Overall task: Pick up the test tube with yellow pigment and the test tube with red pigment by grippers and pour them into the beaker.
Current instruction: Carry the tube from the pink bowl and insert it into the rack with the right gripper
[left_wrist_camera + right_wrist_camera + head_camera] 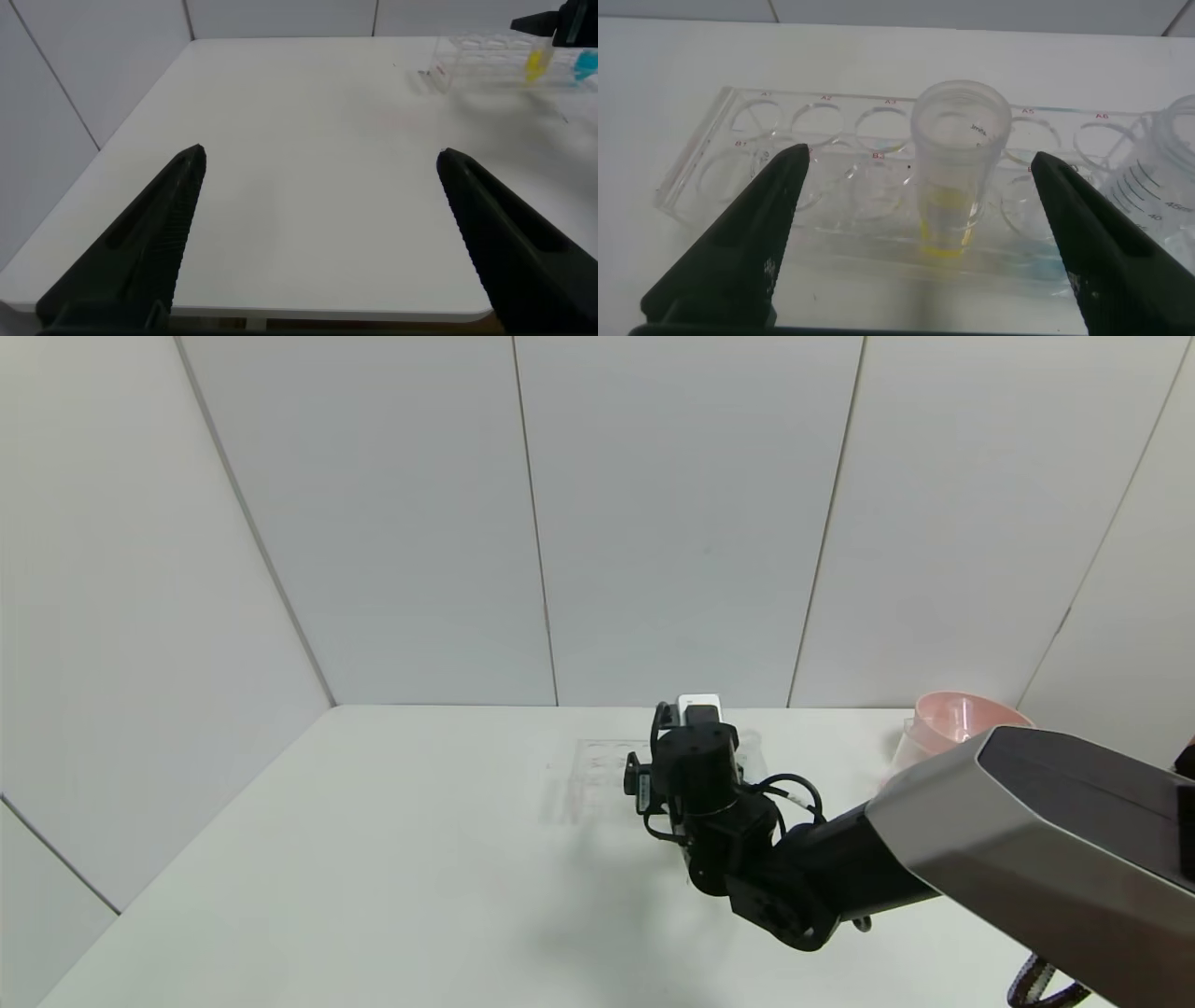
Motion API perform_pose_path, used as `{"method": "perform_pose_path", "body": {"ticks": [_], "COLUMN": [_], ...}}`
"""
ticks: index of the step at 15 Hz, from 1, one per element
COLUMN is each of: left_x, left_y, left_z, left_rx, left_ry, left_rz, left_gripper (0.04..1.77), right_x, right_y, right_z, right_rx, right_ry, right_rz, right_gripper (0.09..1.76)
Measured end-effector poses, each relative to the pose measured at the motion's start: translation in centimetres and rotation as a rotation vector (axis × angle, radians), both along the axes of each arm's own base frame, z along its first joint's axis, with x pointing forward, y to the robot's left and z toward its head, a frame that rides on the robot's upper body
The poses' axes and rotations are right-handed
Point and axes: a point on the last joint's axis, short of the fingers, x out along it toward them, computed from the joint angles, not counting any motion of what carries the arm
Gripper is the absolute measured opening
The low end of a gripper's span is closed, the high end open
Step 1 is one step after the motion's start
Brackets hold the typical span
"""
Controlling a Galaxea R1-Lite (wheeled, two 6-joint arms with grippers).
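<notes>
A white table (420, 859) stands against pale panelled walls (681, 513). A clear plastic rack (785, 168) with round holes lies toward its far side, a blue-filled tube (586, 65) standing in it. A pink bowl (957, 719) sits at the far right corner

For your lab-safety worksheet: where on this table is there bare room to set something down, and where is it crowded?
Free: the broad white table between the left wall and the clear rack, under the open left gripper. Crowded: the far right, where the open right gripper straddles the test tube with yellow pigment, the blue-filled tube beside it, and the pink bowl beyond.
</notes>
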Motion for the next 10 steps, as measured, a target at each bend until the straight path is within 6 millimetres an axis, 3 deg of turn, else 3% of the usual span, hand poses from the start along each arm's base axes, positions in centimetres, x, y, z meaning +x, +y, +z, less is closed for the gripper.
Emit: {"method": "perform_pose_path", "body": {"ticks": [9, 10], "left_x": [0.00, 0.00], "left_y": [0.00, 0.00], "left_z": [0.00, 0.00], "left_rx": [0.000, 0.000], "left_ry": [0.000, 0.000], "left_rz": [0.000, 0.000], "left_gripper": [1.76, 1.76], "right_x": [0.87, 0.89], "right_y": [0.12, 0.13], "right_z": [-0.87, -0.84], "right_rx": [-0.009, -0.008], "right_ry": [0.003, 0.003], "right_rz": [-0.014, -0.013], "right_gripper": [0.52, 0.52]}}
